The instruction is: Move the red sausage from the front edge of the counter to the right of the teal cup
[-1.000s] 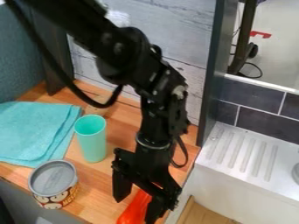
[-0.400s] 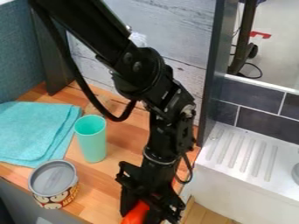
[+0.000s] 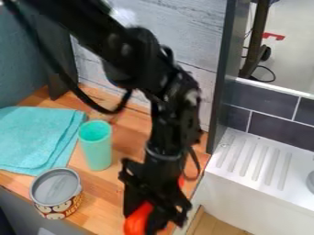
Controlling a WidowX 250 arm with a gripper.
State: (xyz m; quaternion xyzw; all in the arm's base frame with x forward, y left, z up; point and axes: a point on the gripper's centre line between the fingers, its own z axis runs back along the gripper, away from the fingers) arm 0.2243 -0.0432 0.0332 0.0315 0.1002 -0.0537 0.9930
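The black gripper [image 3: 144, 215] hangs low over the wooden counter, near its front edge at the bottom of the view. It is shut on a red-orange object [image 3: 139, 221], whose rounded lower part shows between the fingers. A small red patch also shows behind the gripper's right side; the rest of the object is hidden by the gripper. To the left stand an upright turquoise cup [image 3: 97, 149] and, nearer the front edge, a can [image 3: 56, 193] with a grey lid.
A folded turquoise cloth [image 3: 38, 137] lies on the left of the wooden counter [image 3: 104, 202]. On the right is a white sink unit [image 3: 257, 183] with a ridged drainboard. A dark upright panel [image 3: 222, 78] stands behind the gripper, between counter and sink.
The gripper first moved down and slightly right, and its fingers closed in around the red-orange object. Since then the arm has shifted up and left a little, and more red shows behind the gripper.
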